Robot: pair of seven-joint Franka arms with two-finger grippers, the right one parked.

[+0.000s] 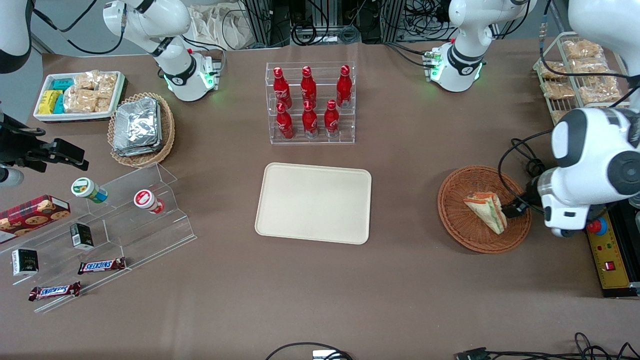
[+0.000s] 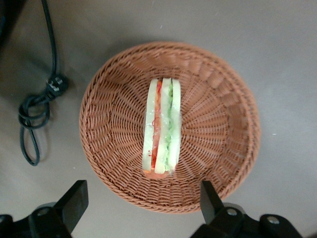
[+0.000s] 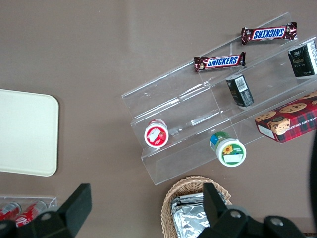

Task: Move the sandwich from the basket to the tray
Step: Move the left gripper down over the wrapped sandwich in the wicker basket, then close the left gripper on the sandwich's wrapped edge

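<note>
The left arm's gripper point(image 2: 141, 208) hangs above the round reddish-brown woven wicker basket point(image 2: 218, 148) with its two dark fingers point(image 2: 74, 202) spread wide, touching nothing. The triangular sandwich of pale bread with green and red filling point(image 2: 162, 126) lies in that basket. The large flat cream-beige rectangular tray point(image 1: 314, 202) sits well apart, toward the parked arm's end.

White rounded arm point(image 1: 590, 165), black-fingered claw point(image 2: 143, 206).

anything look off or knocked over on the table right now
Nothing spilled or damaged. The sandwich sits on edge in the basket, the open gripper above it, and the tray lies square. Two cups stand upright on the clear stand.
</note>
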